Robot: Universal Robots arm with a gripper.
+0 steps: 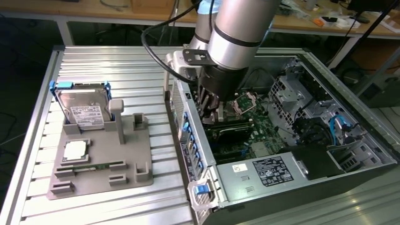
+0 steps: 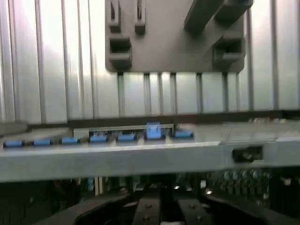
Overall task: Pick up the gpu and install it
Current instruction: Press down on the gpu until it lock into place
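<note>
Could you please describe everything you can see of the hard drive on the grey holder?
The hard drive is a boxy silver unit with a white printed label on its face and blue plastic rails along its far end and sides. It stands tilted on edge, slotted into the far corner of the grey holder, which lies on the ribbed metal table at the exterior view's left of the open computer case. Nothing else touches it.

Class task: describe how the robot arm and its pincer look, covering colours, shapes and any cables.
The arm is a thick silver-grey cylinder with a dark band near its end. A pale metal bracket sits at the wrist, and a black cable loops beside it. The pincer is dark, with metallic fingers.
</note>
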